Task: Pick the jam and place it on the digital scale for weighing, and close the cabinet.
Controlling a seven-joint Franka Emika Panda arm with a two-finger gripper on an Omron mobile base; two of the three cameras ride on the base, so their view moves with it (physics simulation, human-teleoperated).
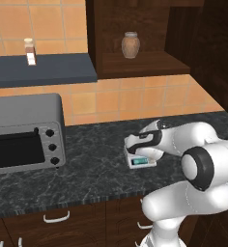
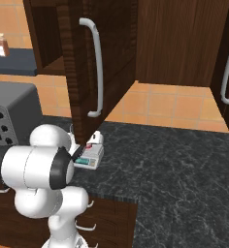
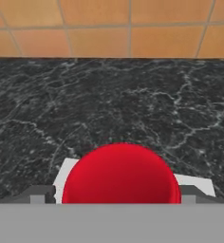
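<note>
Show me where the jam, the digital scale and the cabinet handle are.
jam [image 3: 121, 173]: hand view, on its red lid.
digital scale [image 1: 141, 160]: left base view, on its greenish display.
cabinet handle [image 2: 98, 63]: right base view, middle of the silver bar.

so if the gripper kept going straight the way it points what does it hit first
Most likely the jam: its red lid sits right between the gripper tips, with the digital scale just under it. Depth is hard to judge.

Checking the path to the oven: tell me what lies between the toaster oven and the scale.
Nothing: in the left base view, bare dark counter runs from the toaster oven to the scale.
</note>
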